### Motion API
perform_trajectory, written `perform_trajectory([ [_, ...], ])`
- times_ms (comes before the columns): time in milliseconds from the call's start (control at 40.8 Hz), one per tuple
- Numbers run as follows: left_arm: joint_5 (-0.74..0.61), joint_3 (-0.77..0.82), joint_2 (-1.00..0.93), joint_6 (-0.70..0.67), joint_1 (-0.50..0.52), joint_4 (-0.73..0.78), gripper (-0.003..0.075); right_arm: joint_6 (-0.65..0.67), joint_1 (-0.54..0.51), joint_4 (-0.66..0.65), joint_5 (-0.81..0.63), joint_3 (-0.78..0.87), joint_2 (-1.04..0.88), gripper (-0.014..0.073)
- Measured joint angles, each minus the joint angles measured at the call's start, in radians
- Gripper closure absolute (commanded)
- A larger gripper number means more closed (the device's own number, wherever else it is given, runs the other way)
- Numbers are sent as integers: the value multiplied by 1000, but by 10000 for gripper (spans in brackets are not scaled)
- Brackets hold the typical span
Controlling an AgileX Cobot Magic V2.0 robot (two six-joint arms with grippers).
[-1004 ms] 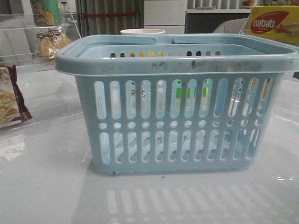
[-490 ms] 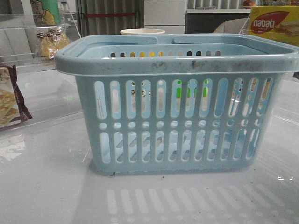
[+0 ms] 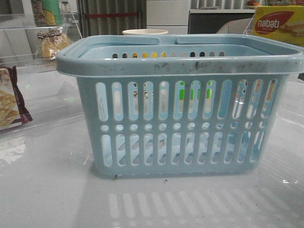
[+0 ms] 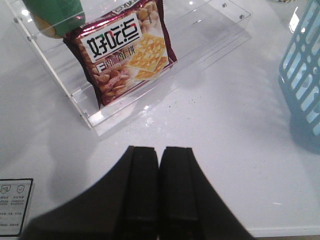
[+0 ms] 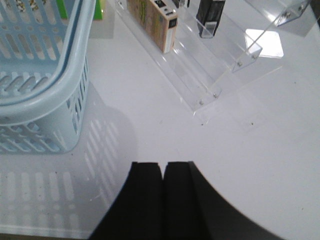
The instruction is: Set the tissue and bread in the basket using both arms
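The light-blue basket (image 3: 180, 66) stands in the middle of the white table and fills the front view; it looks empty. The bread (image 3: 52, 43), golden buns in a clear bag with a striped bow, sits on a clear shelf at the far left. The tissue (image 5: 209, 17), a small black-and-grey packet, stands on a clear stepped shelf in the right wrist view. My left gripper (image 4: 160, 149) is shut and empty above bare table, with the basket's side (image 4: 305, 75) off to one side. My right gripper (image 5: 164, 164) is shut and empty beside the basket's corner (image 5: 60, 100).
A dark-purple-edged snack packet (image 4: 125, 50) leans in a clear acrylic tray (image 4: 95, 117) ahead of the left gripper. A yellow-red nabati box (image 3: 278, 23) stands at the back right. A tan box (image 5: 152, 22) sits on the clear stepped shelf (image 5: 220, 75).
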Motion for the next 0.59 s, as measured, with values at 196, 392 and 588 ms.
perform_trajectory([
  [196, 2, 0, 11, 0, 0, 2, 472, 0, 0, 0, 23, 0, 7, 177],
  [392, 2, 0, 13, 2, 0, 2, 221, 0, 0, 0, 23, 0, 12, 95],
  [588, -13, 0, 13, 2, -13, -10, 225, 12, -2, -60, -1, -7, 59, 95],
])
